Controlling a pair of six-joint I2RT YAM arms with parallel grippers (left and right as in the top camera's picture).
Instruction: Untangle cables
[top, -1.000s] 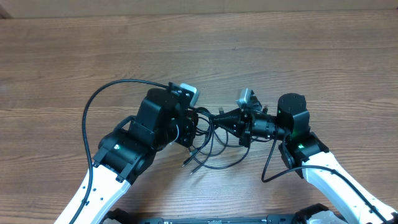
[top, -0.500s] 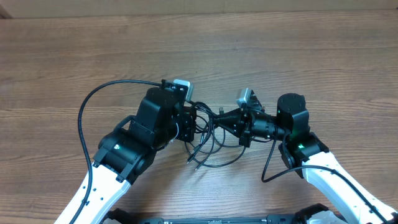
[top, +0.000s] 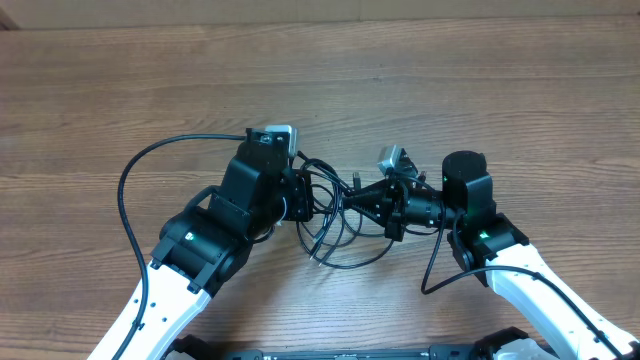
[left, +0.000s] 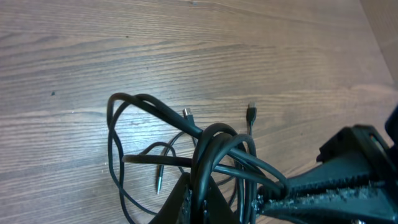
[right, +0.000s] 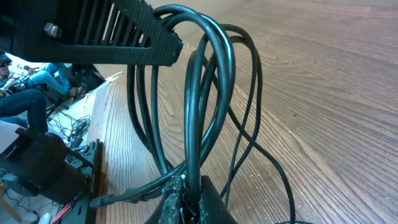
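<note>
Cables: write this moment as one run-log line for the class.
left gripper: shut on cables | right gripper: shut on cables | cables: tangled bundle between both grippers

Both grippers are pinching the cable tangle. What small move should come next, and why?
Probably draw the left gripper slowly leftward, away from the right gripper. Both are shut on the cables, close together, and the loops between them are slack and crossed.
</note>
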